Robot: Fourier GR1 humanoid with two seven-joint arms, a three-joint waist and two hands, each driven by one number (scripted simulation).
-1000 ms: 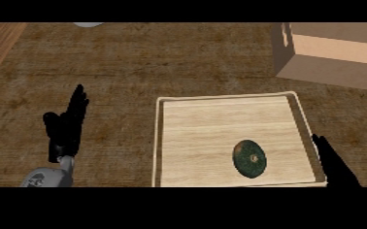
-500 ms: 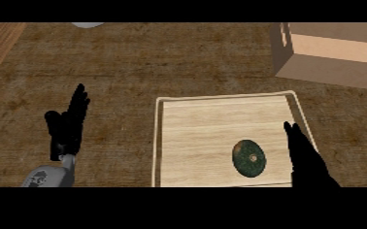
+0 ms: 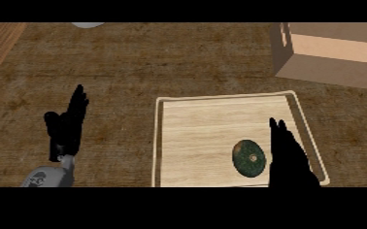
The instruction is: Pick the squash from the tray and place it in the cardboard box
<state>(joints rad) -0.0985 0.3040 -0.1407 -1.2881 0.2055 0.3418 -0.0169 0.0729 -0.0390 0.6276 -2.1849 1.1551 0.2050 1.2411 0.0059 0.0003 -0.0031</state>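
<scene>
Pale wood frames the tray (image 3: 225, 102) on the dark-grained tabletop (image 3: 143, 63), with the green squash (image 3: 249, 158) lying flat in its near-right part, stem mark facing up. The robot's right hand (image 3: 288, 157) hovers over the tray just right of the squash, fingers straight and released, holding nothing; whether it touches the squash cannot be told. The left hand (image 3: 68, 128) rests on the tabletop well to the left of the tray, fingers up and relaxed, empty. The cardboard box (image 3: 323, 53) sits beyond the tray's far-right corner, apart from it. A pale round object (image 3: 87, 24) shows beyond the tray at the far left, mostly cut off.
</scene>
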